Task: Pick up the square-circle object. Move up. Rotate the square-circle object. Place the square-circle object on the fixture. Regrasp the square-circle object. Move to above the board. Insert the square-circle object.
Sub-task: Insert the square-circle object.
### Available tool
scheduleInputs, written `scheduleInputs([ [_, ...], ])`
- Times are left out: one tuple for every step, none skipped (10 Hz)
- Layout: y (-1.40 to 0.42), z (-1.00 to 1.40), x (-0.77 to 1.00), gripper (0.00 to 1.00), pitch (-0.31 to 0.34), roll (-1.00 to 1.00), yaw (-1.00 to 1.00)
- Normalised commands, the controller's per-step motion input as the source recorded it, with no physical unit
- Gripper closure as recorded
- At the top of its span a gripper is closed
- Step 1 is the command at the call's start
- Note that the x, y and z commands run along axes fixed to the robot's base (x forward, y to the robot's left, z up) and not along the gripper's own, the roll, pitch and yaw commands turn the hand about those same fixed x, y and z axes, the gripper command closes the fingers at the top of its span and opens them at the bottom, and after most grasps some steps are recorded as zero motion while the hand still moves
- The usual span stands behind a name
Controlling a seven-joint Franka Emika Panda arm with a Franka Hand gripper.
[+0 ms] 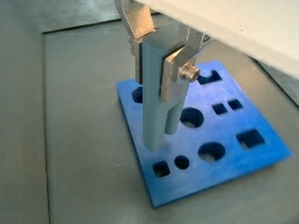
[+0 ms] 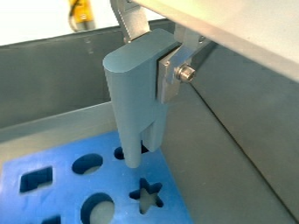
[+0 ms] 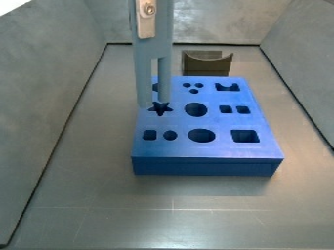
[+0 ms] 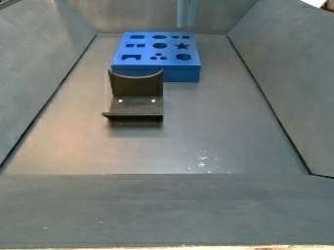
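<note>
The gripper (image 2: pixel 163 66) pinches the upper end of the square-circle object (image 2: pixel 135 96), which hangs upright below its fingers (image 1: pixel 176 66). The peg's two lower prongs hang in the air above the board (image 3: pixel 209 146). Beyond stands the fixture (image 3: pixel 205 62).

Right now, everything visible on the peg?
The peg is a broad, pale blue-grey block that forks into two prongs, matte like plastic, with a rounded top and flat sides. It hangs upright, clamped near its top in the hand, whose silver finger presses its side. Its two prongs hang well above the board, clear of its holes. Nothing else touches it.
</note>
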Motion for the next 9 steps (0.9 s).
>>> scheduleInputs([
  [-0.14,-0.21,0.0,1.0,-0.011,-0.06,-0.99],
  [-0.14,-0.31,0.0,1.0,0.0,0.0,-1.0],
  [-0.13,-0.34,0.0,1.0,0.0,0.0,-1.0],
  [-0.28,-0.23,0.02,1.0,0.0,0.0,-0.92],
  [-0.35,-0.28,0.18,1.0,0.0,0.05,-0.75],
  [-0.35,-0.36,0.32,1.0,0.0,0.22,-0.63],
  [-0.27,-0.27,0.27,1.0,0.0,0.26,-0.67],
  [-0.12,-0.09,0.25,1.0,0.029,0.31,-0.6],
  [-0.1,0.0,0.25,1.0,0.02,0.36,-0.23],
])
